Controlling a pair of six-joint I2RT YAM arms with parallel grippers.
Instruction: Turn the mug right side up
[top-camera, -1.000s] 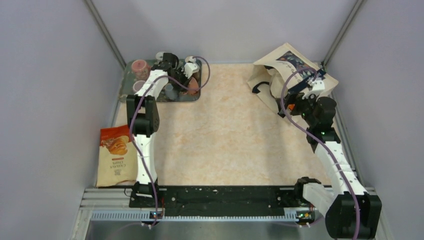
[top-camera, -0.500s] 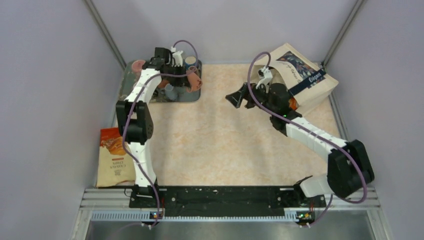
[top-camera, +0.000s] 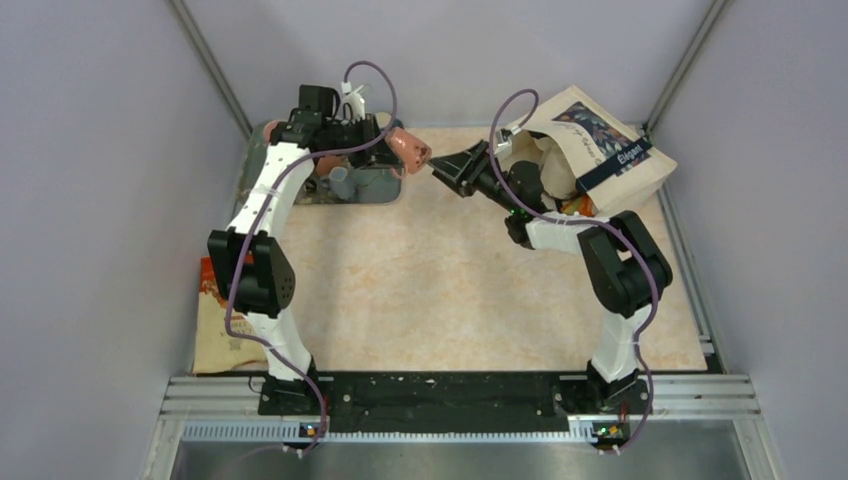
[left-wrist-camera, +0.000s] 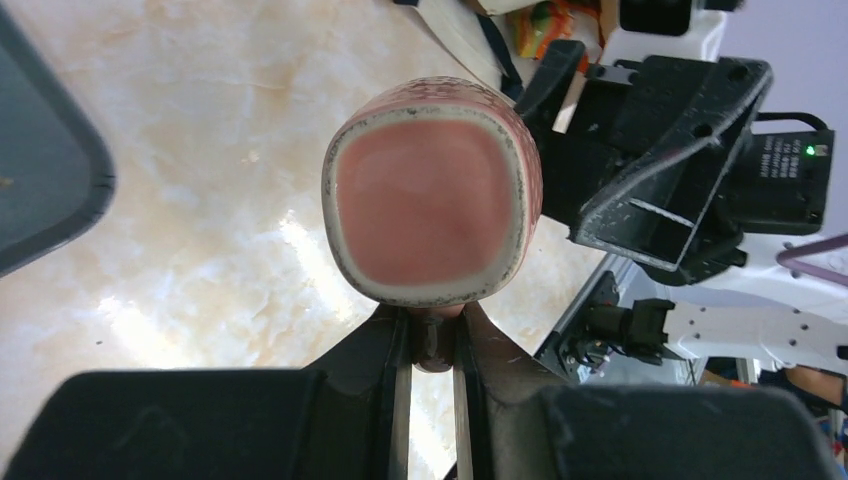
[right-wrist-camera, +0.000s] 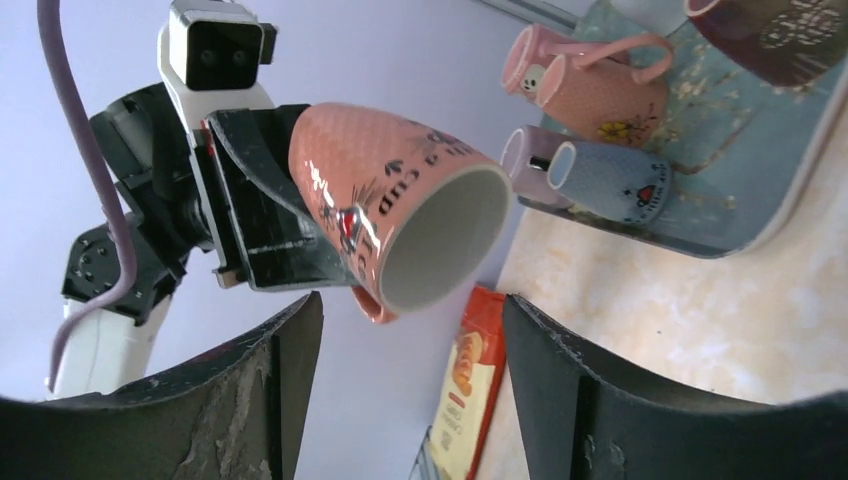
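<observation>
A pink mug (top-camera: 410, 148) with dark lettering is held on its side in the air above the table, its mouth toward the right arm. My left gripper (left-wrist-camera: 432, 335) is shut on the mug's handle; the left wrist view shows the mug's base (left-wrist-camera: 432, 190). In the right wrist view the mug (right-wrist-camera: 390, 200) shows its white inside, with the left gripper behind it. My right gripper (top-camera: 447, 167) is open and empty, its jaws wide apart, pointing at the mug's mouth from close by without touching it.
A grey tray (top-camera: 365, 190) at the back left holds other mugs (right-wrist-camera: 600, 90). A tote bag (top-camera: 600, 150) lies at the back right. A snack packet (top-camera: 215, 320) lies by the left wall.
My left gripper lifted the pink mug off the tray and carried it right. My right arm swung left from the bag and now faces the mug's mouth.
</observation>
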